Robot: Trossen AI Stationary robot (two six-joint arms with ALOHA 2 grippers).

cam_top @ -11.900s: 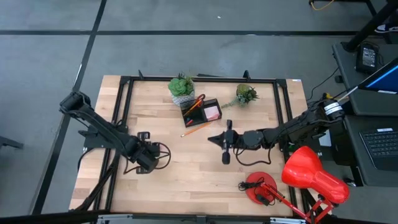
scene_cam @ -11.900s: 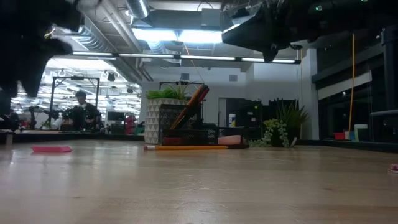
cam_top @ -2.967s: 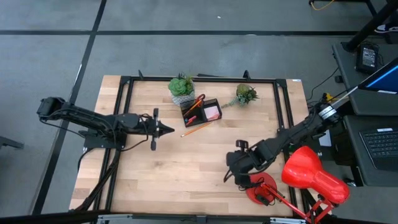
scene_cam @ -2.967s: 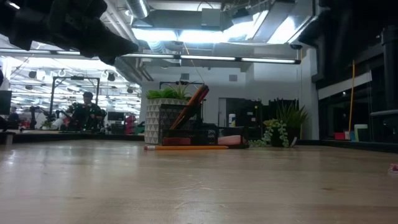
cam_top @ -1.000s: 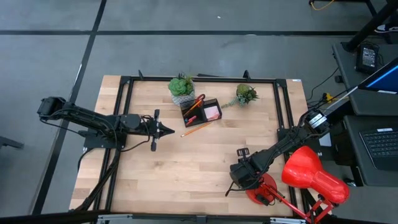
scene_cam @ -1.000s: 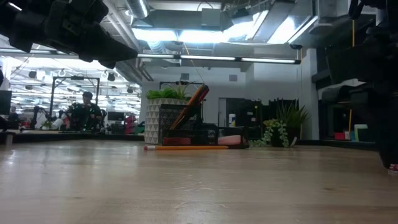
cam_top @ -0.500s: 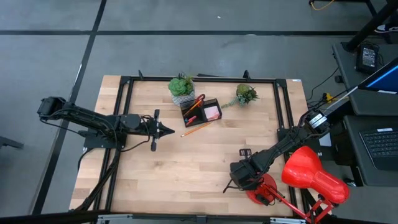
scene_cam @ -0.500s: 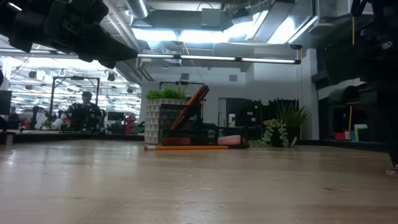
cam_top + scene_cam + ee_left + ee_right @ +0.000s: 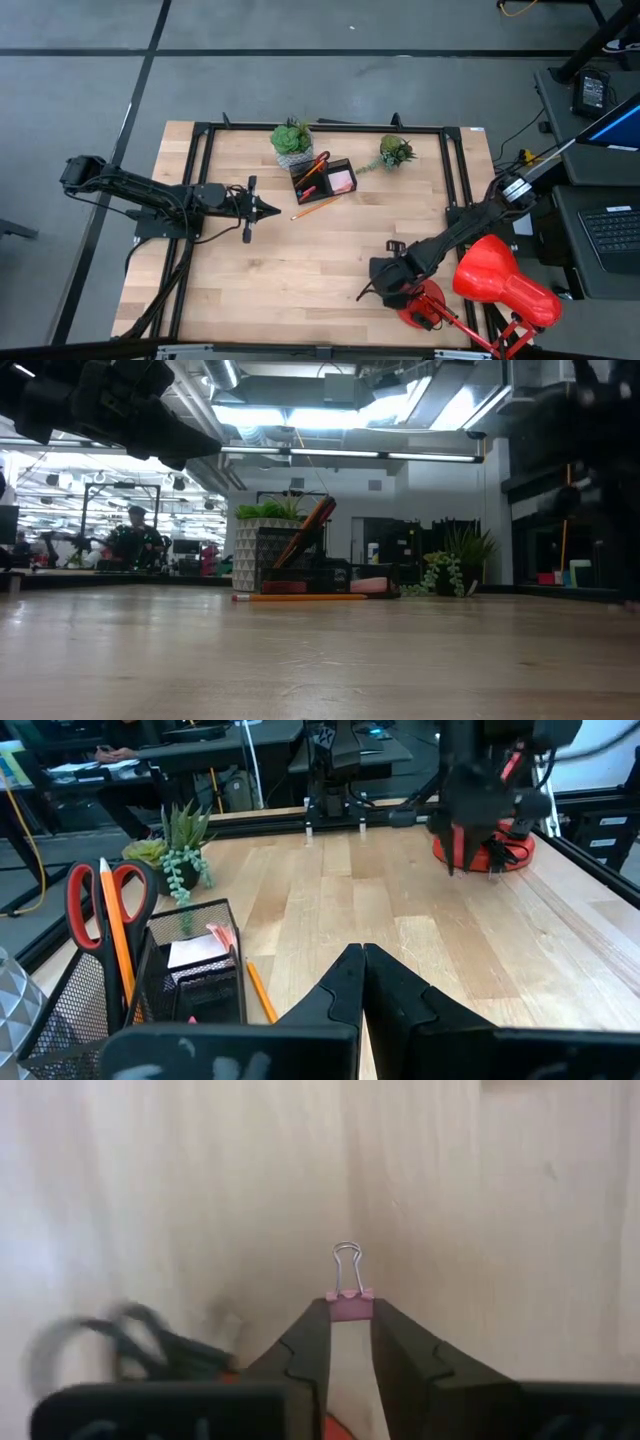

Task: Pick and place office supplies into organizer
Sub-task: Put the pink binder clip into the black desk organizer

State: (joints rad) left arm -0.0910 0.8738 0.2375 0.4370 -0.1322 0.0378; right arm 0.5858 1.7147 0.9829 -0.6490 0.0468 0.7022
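Two fingers of the right gripper (image 9: 349,1320) now pinch a small pink binder clip (image 9: 349,1302), its wire handles pointing away from the jaws; a second ago those jaws stood wider and lower by the lamp base (image 9: 420,305). In my judgement the grasp is made and the clip is still close to the wood. In the high view this gripper (image 9: 372,288) sits near the front right of the table, well apart from the organizer.

Left gripper (image 9: 362,965) has its jaws pressed together on nothing and has not moved for the last few seconds, hovering left of the organizer and pointing toward it.

Inside the organizer (image 9: 150,990), the scissors (image 9: 105,900) stand handles-up with a pencil (image 9: 117,940) in the tall compartment. A pink pad (image 9: 342,181) lies in the tray on the right. Which compartment the smaller items occupy I cannot tell. One more pencil (image 9: 317,207) lies on the table just in front of the organizer, touching or nearly so, not yet put away.
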